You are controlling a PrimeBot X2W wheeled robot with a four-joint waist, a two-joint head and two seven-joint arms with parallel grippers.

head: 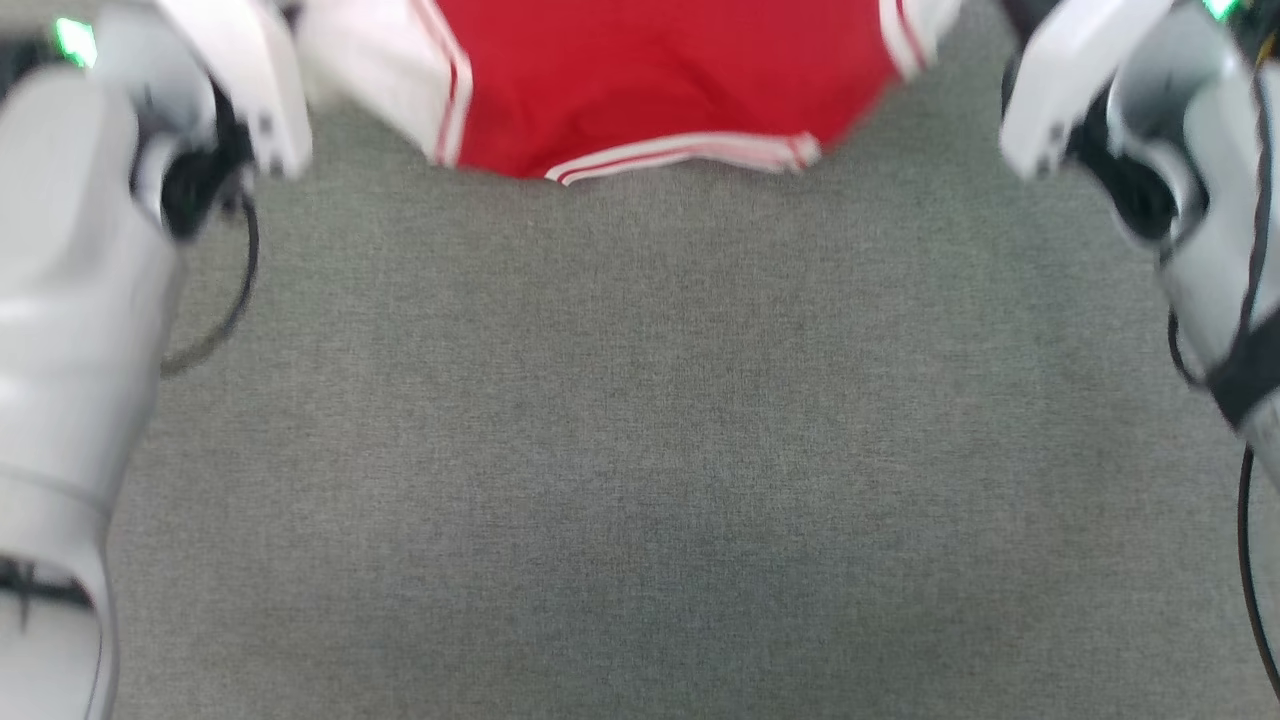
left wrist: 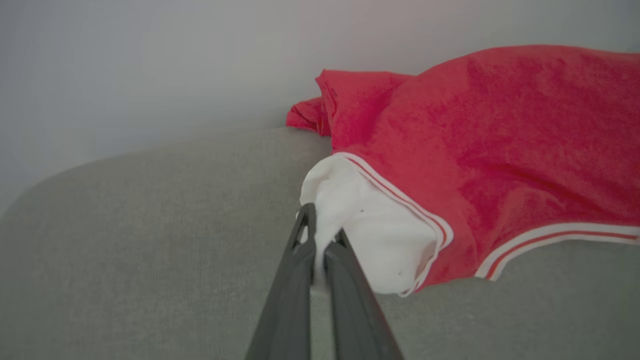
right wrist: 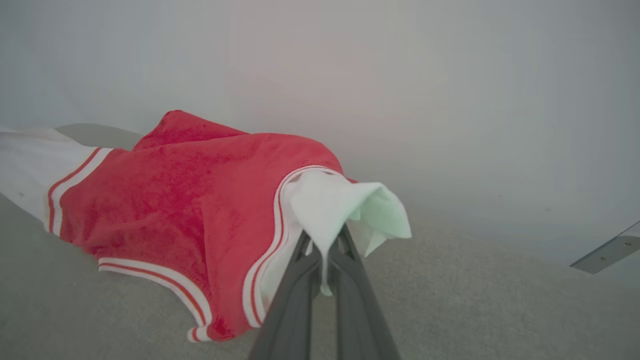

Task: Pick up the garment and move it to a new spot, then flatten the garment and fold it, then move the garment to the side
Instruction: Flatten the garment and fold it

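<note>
Your left tool (left wrist: pixel 322 239) was clenched on one white sleeve of the garment (left wrist: pixel 500 140); your right tool (right wrist: pixel 325 249) gripped the opposite sleeve. The garment rested on the grey surface (head: pixel 640 450), its length running crosswise from tool to tool. I judged both arms equally near.

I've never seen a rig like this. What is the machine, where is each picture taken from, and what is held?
It is a two-armed robot. The head view looks down on a grey surface, with pale forearms at both edges and a red jersey at the top. The other two pictures come from wrist cameras looking along each gripper's dark fingers. The left gripper is shut on a white sleeve, the right gripper on the other sleeve.
</note>
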